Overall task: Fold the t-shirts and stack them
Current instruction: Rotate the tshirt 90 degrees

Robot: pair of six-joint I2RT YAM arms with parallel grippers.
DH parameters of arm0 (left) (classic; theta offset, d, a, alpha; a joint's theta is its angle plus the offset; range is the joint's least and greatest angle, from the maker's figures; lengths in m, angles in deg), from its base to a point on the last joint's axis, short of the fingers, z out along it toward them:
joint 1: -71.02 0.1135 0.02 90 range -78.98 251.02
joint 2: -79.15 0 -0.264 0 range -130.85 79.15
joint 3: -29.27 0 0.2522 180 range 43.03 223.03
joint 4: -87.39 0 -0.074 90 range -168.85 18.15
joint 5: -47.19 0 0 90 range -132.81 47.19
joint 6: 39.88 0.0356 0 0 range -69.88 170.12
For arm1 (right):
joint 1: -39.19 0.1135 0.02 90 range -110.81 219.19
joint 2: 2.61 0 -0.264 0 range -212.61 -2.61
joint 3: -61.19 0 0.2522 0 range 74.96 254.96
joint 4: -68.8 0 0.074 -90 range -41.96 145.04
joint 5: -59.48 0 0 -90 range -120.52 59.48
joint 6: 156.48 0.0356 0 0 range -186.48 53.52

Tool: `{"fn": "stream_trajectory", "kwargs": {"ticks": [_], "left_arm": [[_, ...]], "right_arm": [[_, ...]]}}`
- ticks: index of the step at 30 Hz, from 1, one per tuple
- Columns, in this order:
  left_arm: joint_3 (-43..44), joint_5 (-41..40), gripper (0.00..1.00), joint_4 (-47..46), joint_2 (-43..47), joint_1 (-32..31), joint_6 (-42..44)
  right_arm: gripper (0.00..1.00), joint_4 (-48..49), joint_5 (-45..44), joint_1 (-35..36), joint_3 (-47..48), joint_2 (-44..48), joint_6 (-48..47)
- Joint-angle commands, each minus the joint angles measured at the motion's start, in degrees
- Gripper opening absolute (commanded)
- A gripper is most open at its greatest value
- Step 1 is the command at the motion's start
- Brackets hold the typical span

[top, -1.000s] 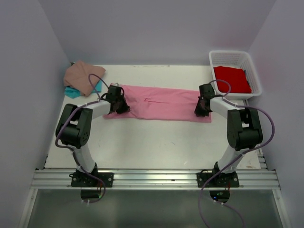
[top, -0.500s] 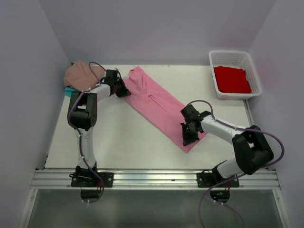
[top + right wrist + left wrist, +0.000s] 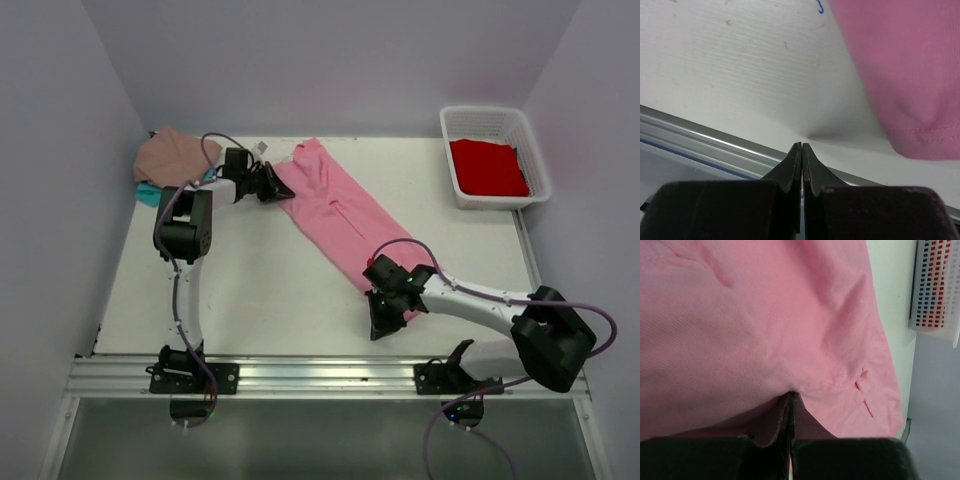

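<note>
Pinching the far end of the bright pink t-shirt, my left claw has its fingers pressed together on a fold of the cloth, well to the left of the white basket. In the left wrist view the pink fabric runs straight into the closed tips.

My right claw is at the shirt's other end, left of the basket and much nearer my bases. Its fingers are pressed together on themselves with the tips down at the bench. In the right wrist view the shirt's stitched hem lies just beside them, not between them.

A second ago the shirt lay as a level band across the bench, one claw at each end. Since then my left arm has swung away from me and my right arm has drawn in, so the band slants away from the basket.

The shirt is a long, narrow, folded strip, mostly flat, with soft creases near my left claw.

A red t-shirt lies inside the basket. A dusty tan-pink t-shirt sits on a teal one at the far left, well apart from the basket.
</note>
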Motion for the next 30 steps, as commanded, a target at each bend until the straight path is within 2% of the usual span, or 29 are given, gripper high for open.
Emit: {"fn": "stream_trajectory", "kwargs": {"ticks": [1, 4, 5, 6, 9, 11, 16, 23, 30], "left_arm": [[-3.84, 2.59, 0.00, 1.94, -0.34, -0.64, 3.54], [-4.03, 1.37, 0.00, 4.57, 2.21, -0.47, 6.08], [-4.11, -0.03, 0.00, 5.28, 2.83, -0.38, 6.62], [-4.20, -0.91, 0.00, 5.81, 3.79, -0.29, 7.58], [-4.20, -5.48, 0.00, 8.44, 5.38, 0.23, 8.20], [-3.42, -9.07, 0.00, 11.34, 5.47, 1.02, 8.03], [-1.31, -11.99, 0.00, 16.26, 4.33, 3.04, 7.41], [-1.92, -10.95, 0.00, 14.95, 4.50, 3.66, 6.80], [-1.04, -10.94, 0.00, 14.86, 4.68, 3.66, 6.27]], "right_arm": [[0.00, -1.88, -5.68, 1.16, 8.26, 3.27, -0.53], [0.00, -8.72, -17.24, 1.16, 15.72, 6.70, -2.73], [0.00, -14.05, -27.21, 1.07, 17.67, 7.14, -1.86], [0.00, -16.54, -32.44, 0.90, 19.52, 6.89, -1.51], [0.00, -24.97, -43.70, -2.08, 25.85, 2.43, -0.36], [0.00, -27.28, -46.02, -5.34, 27.88, -0.57, -0.10], [0.00, -20.45, -40.61, -10.97, 20.88, -5.42, -1.85], [0.00, -10.35, -32.78, -11.41, 12.43, -7.96, -1.77], [0.00, -6.38, -30.83, -11.50, 8.11, -9.90, -1.50]]}}
